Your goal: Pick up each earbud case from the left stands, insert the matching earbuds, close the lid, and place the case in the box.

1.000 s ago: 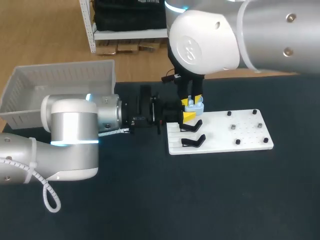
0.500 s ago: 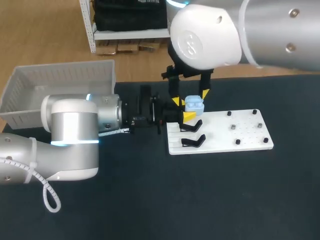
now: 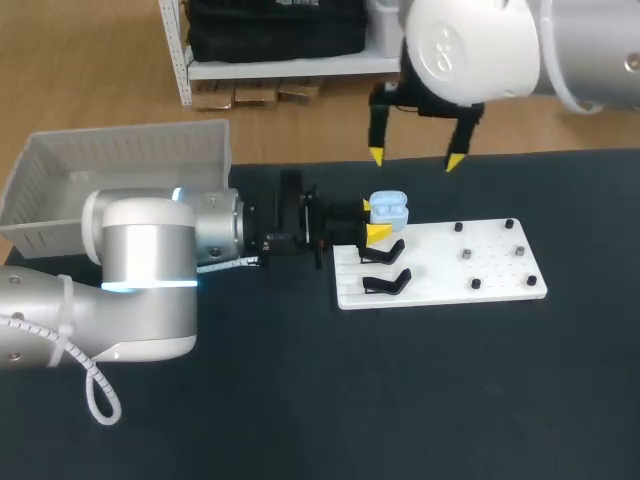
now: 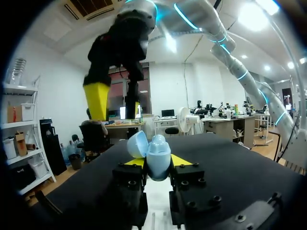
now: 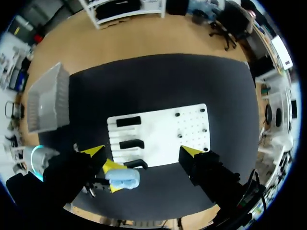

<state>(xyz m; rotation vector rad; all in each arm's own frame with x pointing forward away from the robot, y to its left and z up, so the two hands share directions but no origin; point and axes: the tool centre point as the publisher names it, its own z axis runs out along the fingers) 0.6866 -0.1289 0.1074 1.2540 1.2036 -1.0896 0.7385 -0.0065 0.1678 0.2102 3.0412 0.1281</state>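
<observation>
Grip is looking delicate: the left gripper [image 4: 157,162] is pinching the light, likely slippery earbud case [image 4: 159,152] by its lower shell between its fingers, lid [image 4: 137,143] gaping above them, while the right gripper [image 3: 416,158] is hanging wide open, empty.

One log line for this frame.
left jaws: shut on blue case, lid open | right jaws: open, empty, high over table | box: no case visible

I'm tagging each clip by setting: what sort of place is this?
Most likely a robotics lab test bench: a dark table carries a white fixture board with black stands and a plastic box, and the left gripper holds a pale blue earbud case.
</observation>
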